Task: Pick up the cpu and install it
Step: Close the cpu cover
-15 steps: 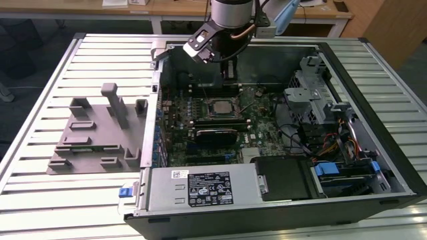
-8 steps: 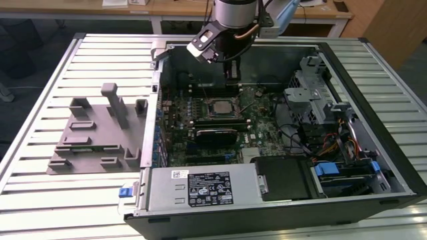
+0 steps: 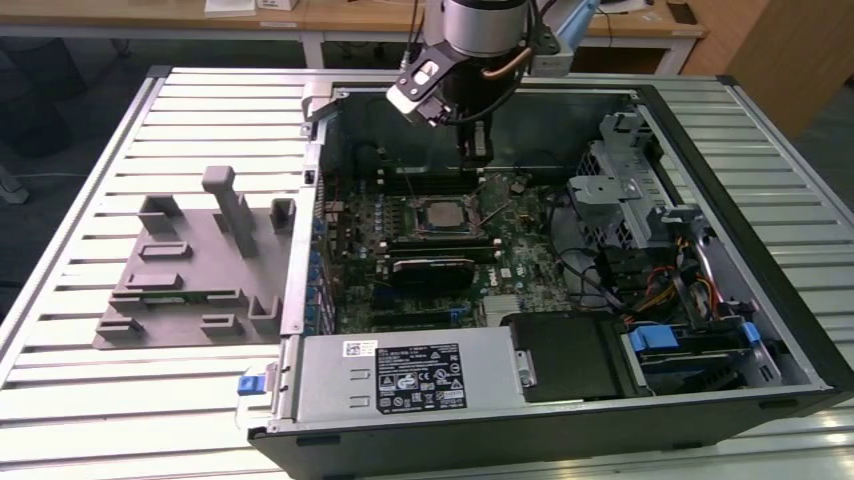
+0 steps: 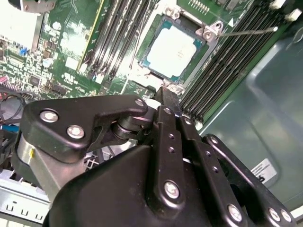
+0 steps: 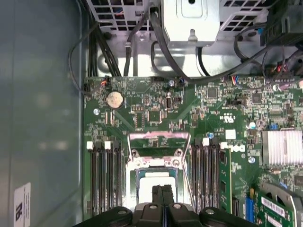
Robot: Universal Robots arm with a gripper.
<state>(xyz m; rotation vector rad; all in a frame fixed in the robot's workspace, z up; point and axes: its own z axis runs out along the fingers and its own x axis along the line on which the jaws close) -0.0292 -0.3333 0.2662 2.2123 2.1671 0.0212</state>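
jaws pressed together, nothing clamped. gripper (image 5: 163, 190) tips just above the cpu (image 5: 156, 179) in the first wrist view, and close off one edge of it in the second wrist view (image 4: 166, 94). cpu (image 4: 173, 49) lying flat in the socket (image 4: 207, 34), silver lid up, memory slots (image 5: 106, 175) on both sides. in the exterior view, chip (image 3: 438, 213) a little above frame centre, gripper (image 3: 477, 160) right above it. latch state of the socket frame: cannot tell. handling, judged from looks: light, thin, rigid. smooth metal lid, so likely slippery under flat pads. contact side and socket pins presumably fragile. best grip across two opposite edges, kept level, no pressure on the underside, no sliding or tilting in the socket. containers: open pc case (image 3: 534, 440) taking up centre and right of the exterior view, holding the motherboard (image 3: 521, 260), power supply (image 3: 400, 375) at lower centre, drive cage (image 3: 621, 190) and cables (image 3: 667, 290) at right. grey fixture (image 3: 187, 280) with upright blocks on the slatted table (image 3: 80, 400) at the exterior view's left, well apart from the gripper.
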